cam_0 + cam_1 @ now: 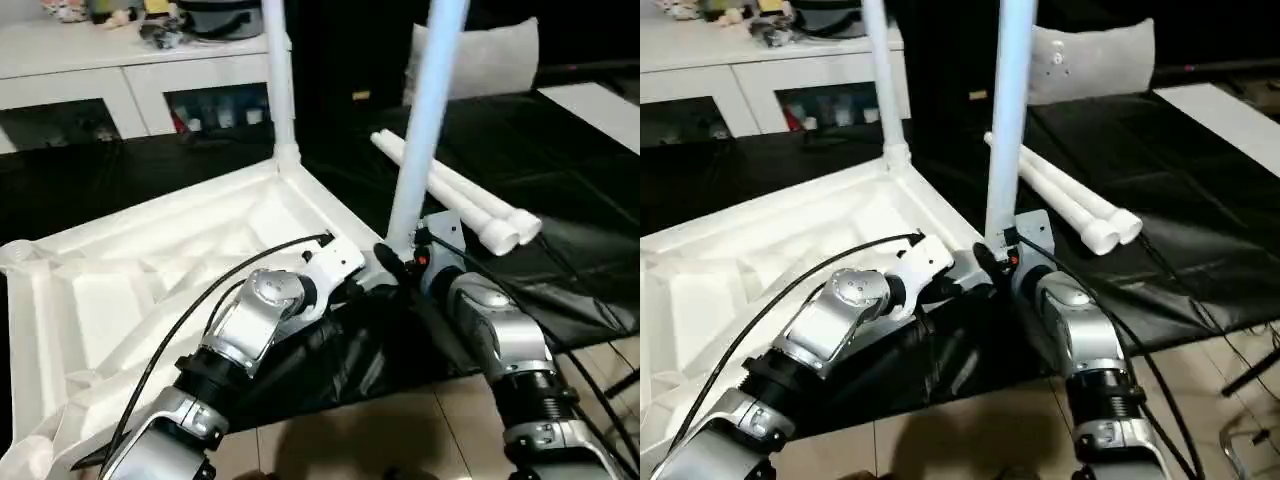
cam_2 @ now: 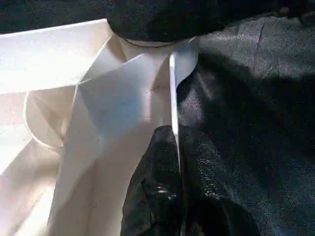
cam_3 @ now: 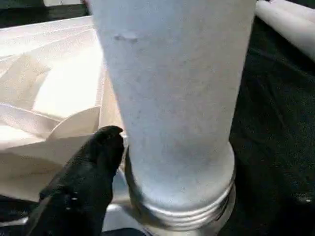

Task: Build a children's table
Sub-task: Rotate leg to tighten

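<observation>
The white table top [image 1: 150, 270] lies upside down on a black cloth [image 1: 560, 200], ribbed underside up, and serves as the landmark. Four white legs are in view. One leg [image 1: 280, 80] stands upright in the top's far corner socket. A second leg [image 1: 425, 120] stands at the top's near right corner, its threaded end at the socket. Two loose legs [image 1: 460, 195] lie side by side on the cloth, just right of the top.

The left gripper [image 2: 172, 196] is clenched on the thin edge of the top beside that near corner. The right gripper [image 3: 93, 167] sits at the second leg's base, one black finger touching it; I cannot tell whether its jaws grip.
</observation>
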